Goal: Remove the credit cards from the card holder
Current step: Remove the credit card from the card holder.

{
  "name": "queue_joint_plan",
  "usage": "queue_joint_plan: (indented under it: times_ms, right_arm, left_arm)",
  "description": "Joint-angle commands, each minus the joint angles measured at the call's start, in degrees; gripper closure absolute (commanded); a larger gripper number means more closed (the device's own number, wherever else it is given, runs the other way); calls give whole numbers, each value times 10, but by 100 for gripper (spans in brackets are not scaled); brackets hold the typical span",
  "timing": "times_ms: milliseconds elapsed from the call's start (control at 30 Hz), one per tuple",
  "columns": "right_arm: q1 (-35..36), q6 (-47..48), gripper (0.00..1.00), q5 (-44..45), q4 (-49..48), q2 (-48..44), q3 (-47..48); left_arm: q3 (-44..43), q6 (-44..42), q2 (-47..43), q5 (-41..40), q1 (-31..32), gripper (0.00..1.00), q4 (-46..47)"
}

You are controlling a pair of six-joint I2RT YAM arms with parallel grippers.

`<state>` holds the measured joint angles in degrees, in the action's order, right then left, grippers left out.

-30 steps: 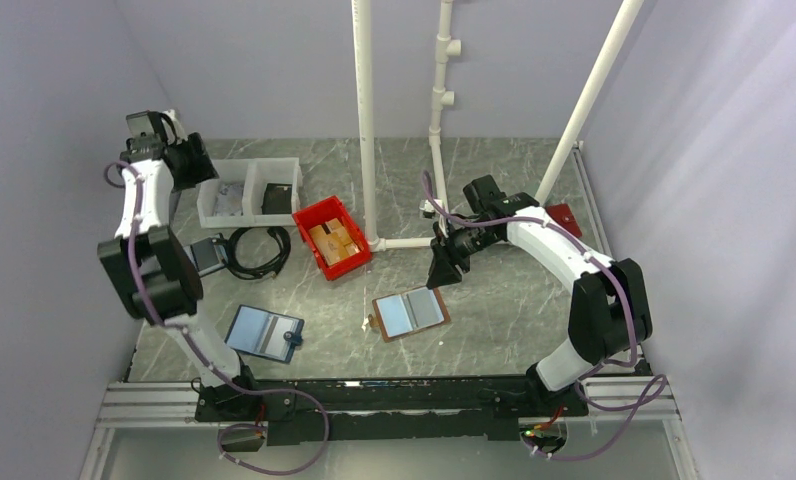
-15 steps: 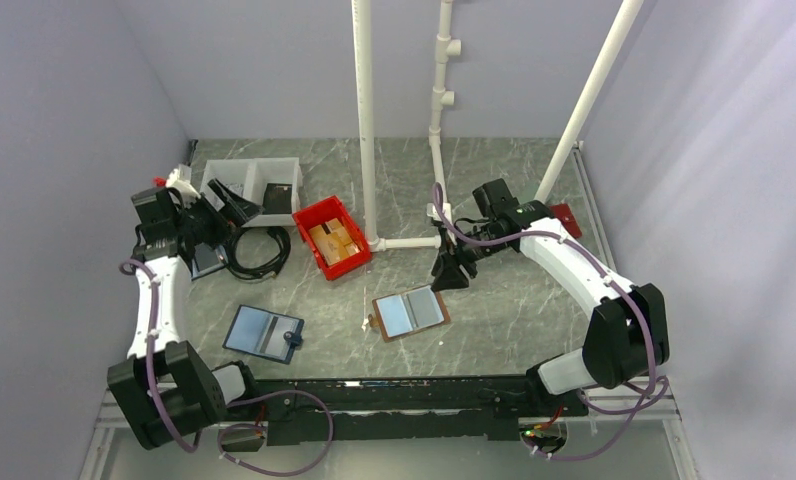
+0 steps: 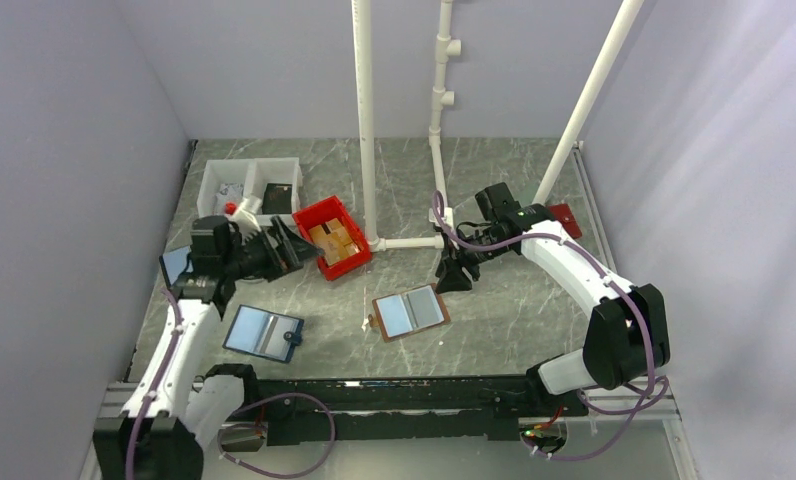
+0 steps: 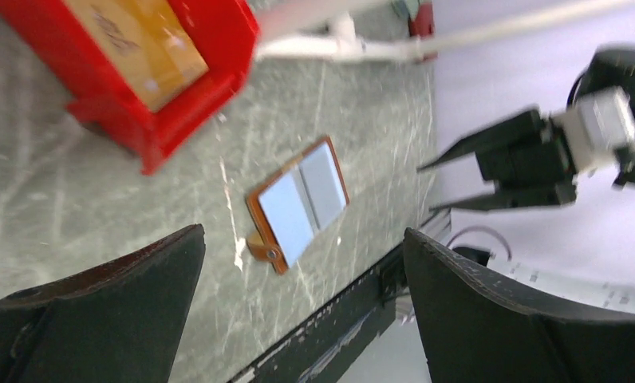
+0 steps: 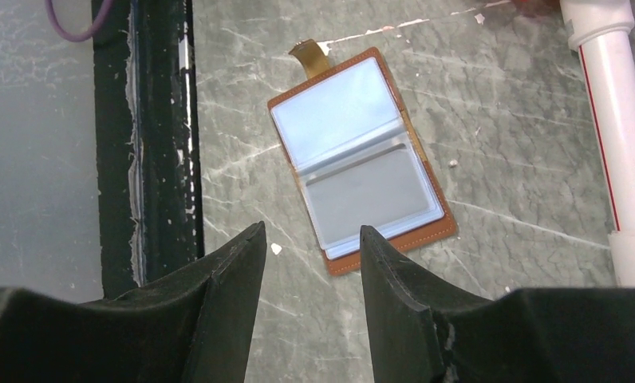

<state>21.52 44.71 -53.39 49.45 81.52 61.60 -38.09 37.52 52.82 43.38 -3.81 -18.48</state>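
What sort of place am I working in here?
Probably a lab robot-testing booth: plain walls box in a marble-patterned tabletop, a white PVC pipe frame rises from it, and a red bin and white divided bin sit there.

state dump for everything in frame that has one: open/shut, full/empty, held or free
card holder: open, flat on the table, inner panels up, free.
left end effector: jaws wide open, empty, beside the red bin.
right end effector: jaws apart, empty, just beyond the card holder.
red bin: holds brown boxes.
white tray: items in both compartments.
blue-edged folder: open, flat, free.
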Motion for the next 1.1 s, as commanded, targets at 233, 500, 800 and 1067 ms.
queue_joint_plan:
  times_ms: [233, 500, 800, 1067]
  right_arm:
    - [-2, 25, 51, 17, -20, -1, -8]
    - [-2, 10, 51, 28, -30, 9, -11]
    - [-3, -35, 53, 66, -58, 25, -13]
    - [-2, -76, 58, 95, -78, 40, -12]
  left_arm:
    - [96, 106, -97, -138, 217, 3, 89]
    - [80, 116, -33, -241, 381, 4, 160]
    - [64, 109, 68, -312, 485, 5, 239]
    - [73, 126, 128, -331, 522, 7, 314]
